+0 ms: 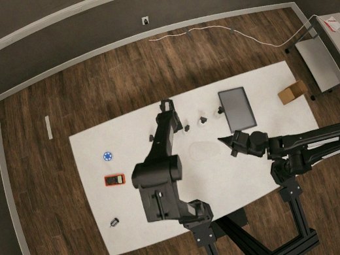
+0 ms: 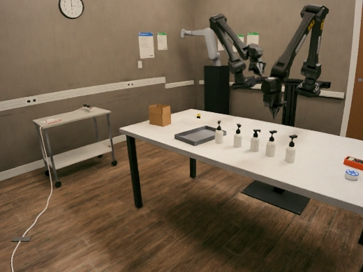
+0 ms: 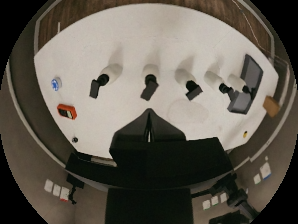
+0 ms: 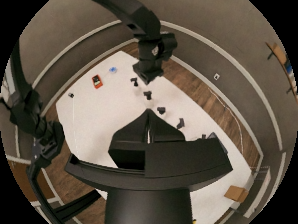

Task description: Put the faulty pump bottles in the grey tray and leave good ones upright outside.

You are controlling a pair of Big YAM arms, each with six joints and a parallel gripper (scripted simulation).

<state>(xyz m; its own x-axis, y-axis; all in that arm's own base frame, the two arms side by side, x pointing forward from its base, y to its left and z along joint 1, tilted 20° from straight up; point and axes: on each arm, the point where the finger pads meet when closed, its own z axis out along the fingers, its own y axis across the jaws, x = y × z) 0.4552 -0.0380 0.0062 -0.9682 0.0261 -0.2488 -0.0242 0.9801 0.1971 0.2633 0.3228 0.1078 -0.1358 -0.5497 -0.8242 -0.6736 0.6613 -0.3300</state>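
Exterior view: the five pump bottles [image 2: 255, 144] [image 3: 150, 71] stand upright in a loose row on the white table [image 1: 209, 183] [image 2: 324, 174] [image 3: 150, 30] [image 4: 95, 115], apart from one another, their black pump heads on top. All five are outside the grey tray [image 1: 238, 110] [image 2: 195, 137] [image 3: 253, 75], with the endmost bottle right beside it (whether they touch, I cannot tell). I see nothing lying in the tray.

My left claw [image 2: 274, 116] [image 3: 149, 112] [image 4: 147, 84] points down above the tabletop, clenched on nothing, on my side of the row. My right claw [image 1: 220, 139] [image 2: 262, 72] [image 4: 148, 112] is raised too, clenched with nothing between its fingers (a matching pair of fists).

Farther out, an open cardboard box [image 1: 291, 93] [image 2: 160, 116] [image 3: 271, 106] [image 4: 236, 194] sits past the tray. Beyond the row's other end are a blue-and-white round object [image 1: 107, 156] [image 2: 352, 175] [image 3: 56, 83] [image 4: 113, 70] and a red-orange meter [image 1: 114, 180] [image 2: 354, 162] [image 3: 67, 111] [image 4: 97, 81].
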